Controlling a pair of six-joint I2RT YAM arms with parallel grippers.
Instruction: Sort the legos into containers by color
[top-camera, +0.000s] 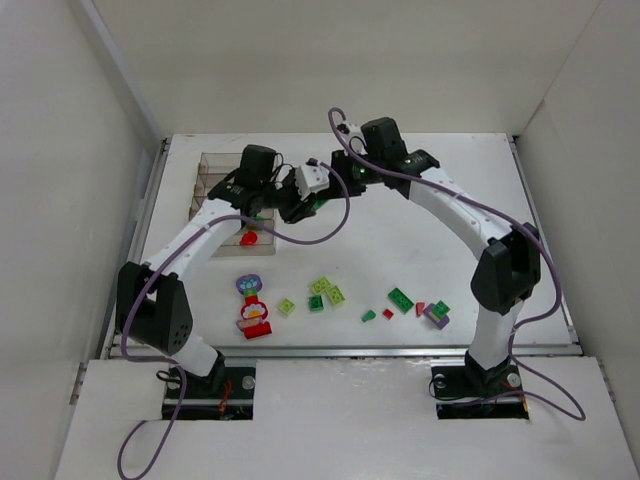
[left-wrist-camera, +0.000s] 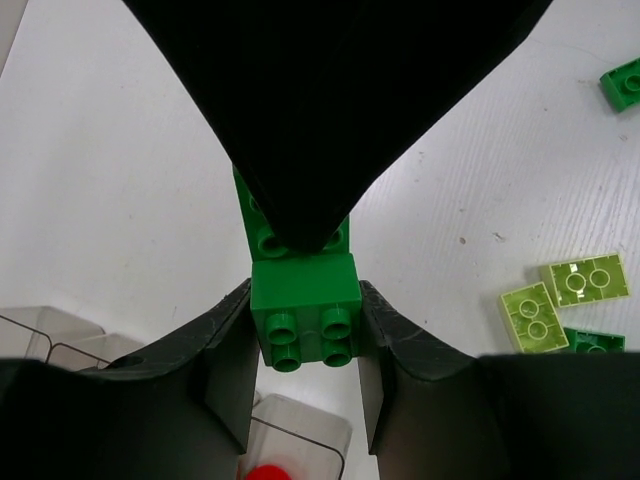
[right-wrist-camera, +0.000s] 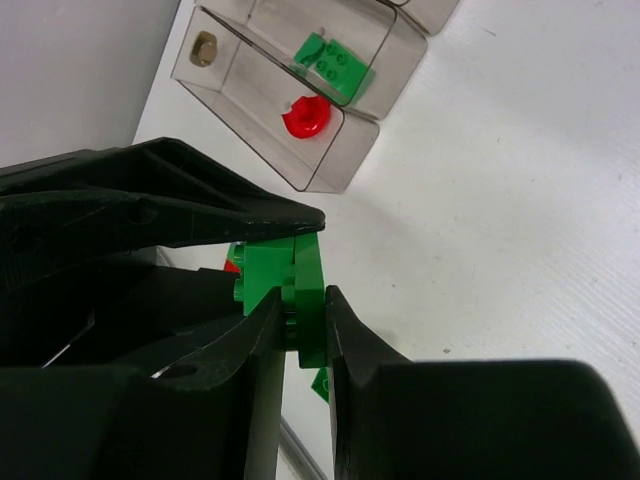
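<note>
Nearest you, loose legos (top-camera: 327, 290) lie scattered along the front of the bench (top-camera: 450, 220), with the flower-topped piece (top-camera: 254, 310) to their left.

Above the bench, further back, both arms meet on one dark green pair of bricks. The green two-by-two brick (left-wrist-camera: 303, 285) has four studs facing your left wrist camera. The green plate (right-wrist-camera: 310, 290) is joined to its far side. The long axis of the pair runs from one set of jaws straight towards the other.

Your left gripper (left-wrist-camera: 305, 325) has its jaws narrow and clamped on the green two-by-two brick, one finger flat on each side wall. Your right gripper (right-wrist-camera: 305, 305) has its jaws narrow too, pinching the green plate edge-on, a finger on each flat face.

Beyond them, at the far left of the bench, sits the clear tray (right-wrist-camera: 330, 160). One compartment holds a round red piece (right-wrist-camera: 305, 117). The next compartment holds a green brick (right-wrist-camera: 333, 62), lying tilted with its studs showing.
</note>
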